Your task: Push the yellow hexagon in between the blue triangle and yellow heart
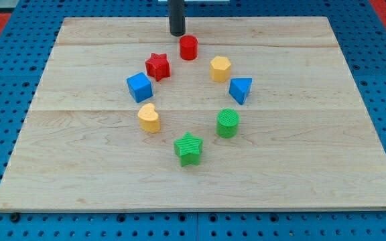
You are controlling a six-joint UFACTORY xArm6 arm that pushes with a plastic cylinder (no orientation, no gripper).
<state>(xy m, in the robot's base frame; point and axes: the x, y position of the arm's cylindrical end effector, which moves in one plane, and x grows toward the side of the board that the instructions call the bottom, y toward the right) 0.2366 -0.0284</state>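
Moving near the board's top edge, my tip (177,33) is a bare dark rod end with nothing held, touching no block; the red cylinder (189,47) sits just beside it at about 4 o'clock. On the wooden board (327,161) the blocks form a loose ring around a bare centre. From that centre, the red cylinder stands at 12 o'clock, the yellow hexagon (220,68) at about 1 o'clock, the blue triangle (240,90) at 3 o'clock, the green cylinder (228,123) at 5 o'clock, the green star (189,148) at 6 o'clock, the yellow heart (149,118) at 8 o'clock, the blue cube (139,87) at 9 o'clock and the red star (157,65) at 11 o'clock. Wide bare wood lies outside the ring toward the view's left, right and bottom edges; the top edge is nearer, with only the tip and the red cylinder close to it. The yellow hexagon is a short, flat-topped, orange-yellow block with angled sides, standing upright. It is near the blue triangle, which lies at its 4 o'clock with a narrow gap between them, and well apart from the yellow heart at its 8 o'clock. From my tip the hexagon lies at about 4 o'clock, beyond the red cylinder.
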